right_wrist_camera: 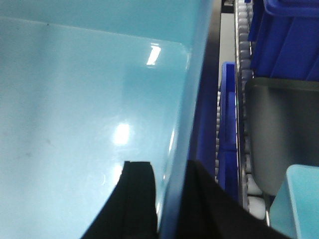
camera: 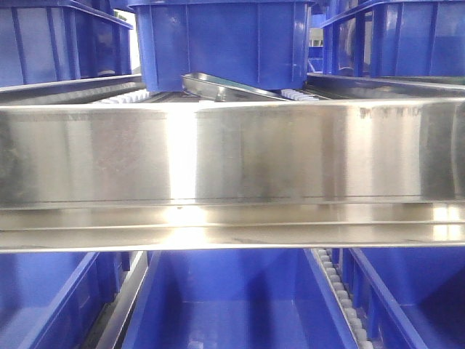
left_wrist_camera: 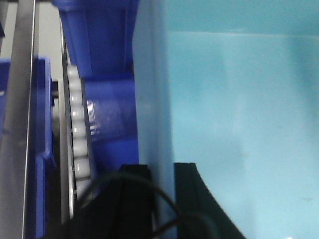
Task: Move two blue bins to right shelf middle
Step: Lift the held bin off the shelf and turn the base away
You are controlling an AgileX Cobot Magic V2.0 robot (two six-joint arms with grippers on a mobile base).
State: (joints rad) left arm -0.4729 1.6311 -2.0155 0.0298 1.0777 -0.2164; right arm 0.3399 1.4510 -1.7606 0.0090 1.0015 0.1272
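Left gripper (left_wrist_camera: pixel 159 167) sits bottom centre of the left wrist view, jaws pinching the bin (left_wrist_camera: pixel 239 124) wall: one finger (left_wrist_camera: pixel 132 199) outside, the other inside. The bin's pale interior fills the right half of that frame. Left of the wall we see a crate (left_wrist_camera: pixel 102 55) (touching the bin or just beside it, can't tell), then a column of white rollers (left_wrist_camera: pixel 77 129), then a steel rail (left_wrist_camera: pixel 22 99) at the far left edge.

Right gripper (right_wrist_camera: pixel 167 167) sits bottom centre of the right wrist view, jaws likewise clamped across a pale bin wall, one finger inside, one outside. Pale interior fills the left and centre of the frame, with glare spots on it. We can't tell whether both wrists hold the same bin. Right of the wall: a crate rim (right_wrist_camera: pixel 227 124), a roller strip (right_wrist_camera: pixel 243 35) running top to bottom, a second crate (right_wrist_camera: pixel 291 35) in the upper right, a grey tray (right_wrist_camera: pixel 279 129) at mid right, and a pale-blue piece (right_wrist_camera: pixel 304 199) in the lower right corner (cropped, we can't tell what it is).

Front view: a steel beam (camera: pixel 232 156) spans the middle of the frame. Top crates (camera: pixel 225 40) stand above it, lower crates (camera: pixel 225 305) open below it, with a roller track (camera: pixel 336 291) between two of them at lower right. All royal blue, much darker than the bin.
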